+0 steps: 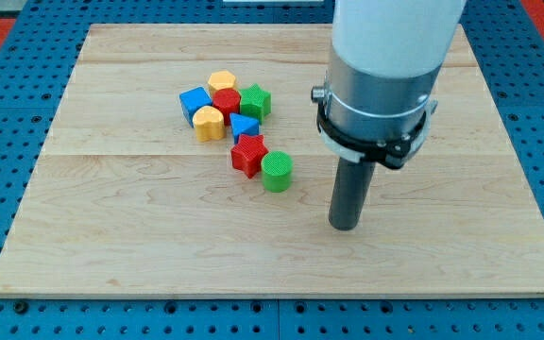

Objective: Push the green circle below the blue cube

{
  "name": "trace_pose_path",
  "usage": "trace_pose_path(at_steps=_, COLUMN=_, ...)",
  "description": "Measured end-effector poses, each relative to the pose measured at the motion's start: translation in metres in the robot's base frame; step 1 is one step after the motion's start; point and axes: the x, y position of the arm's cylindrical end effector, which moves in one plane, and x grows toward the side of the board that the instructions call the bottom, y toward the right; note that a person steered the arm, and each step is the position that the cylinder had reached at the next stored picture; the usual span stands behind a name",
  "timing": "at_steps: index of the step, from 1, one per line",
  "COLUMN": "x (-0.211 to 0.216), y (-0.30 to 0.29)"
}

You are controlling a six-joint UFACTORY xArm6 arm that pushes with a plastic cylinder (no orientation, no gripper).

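The green circle (277,172) is a short green cylinder near the middle of the wooden board (111,227). It touches the red star (248,154) on its left. The blue cube (195,103) sits at the left end of the cluster, up and to the view's left of the green circle. My tip (346,227) is on the board to the right of and a little below the green circle, apart from it by about one block width. The arm's white and grey body (385,66) rises above the tip.
A tight cluster holds a yellow hexagon (221,82), a green star (255,101), a red block (227,104), a yellow block (208,123) and a small blue block (245,126). Blue pegboard (8,113) surrounds the board.
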Motion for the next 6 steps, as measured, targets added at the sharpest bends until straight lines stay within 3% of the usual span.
trace_pose_path(at_steps=2, x=-0.084, y=-0.12)
trace_pose_path(at_steps=3, x=-0.085, y=-0.158)
trace_pose_path(at_steps=4, x=-0.076, y=-0.158)
trace_pose_path(at_steps=6, x=-0.001, y=-0.144)
